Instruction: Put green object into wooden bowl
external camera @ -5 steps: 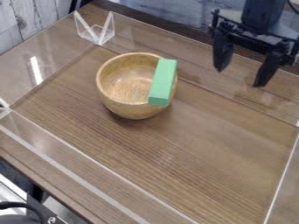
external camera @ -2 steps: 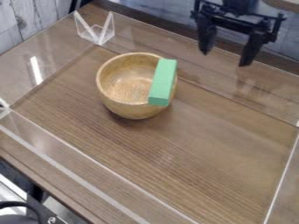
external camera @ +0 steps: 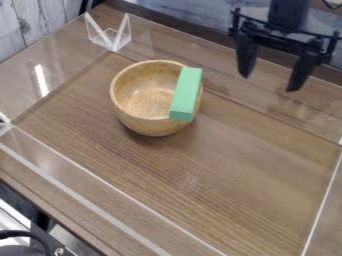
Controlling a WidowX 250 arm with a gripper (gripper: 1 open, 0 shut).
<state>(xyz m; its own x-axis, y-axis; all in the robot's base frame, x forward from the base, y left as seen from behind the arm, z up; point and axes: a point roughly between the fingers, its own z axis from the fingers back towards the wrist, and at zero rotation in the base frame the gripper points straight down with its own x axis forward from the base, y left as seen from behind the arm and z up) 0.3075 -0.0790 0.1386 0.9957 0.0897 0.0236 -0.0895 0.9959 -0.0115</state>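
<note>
while end effector (external camera: 281, 62) hangs open — green object (external camera: 186, 94) bright, flat, rectangular — leaning across rim of wooden bowl (external camera: 151, 99).

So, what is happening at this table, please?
Nothing is being handled just now. The robot's gripper hangs open at the far side of the table, away from the wooden bowl. The green block lies at the bowl's right side in the picture, and the gripper is not touching it.

Green block (external camera: 186, 94) leans on the wooden bowl's (external camera: 140, 98) right rim.
</note>
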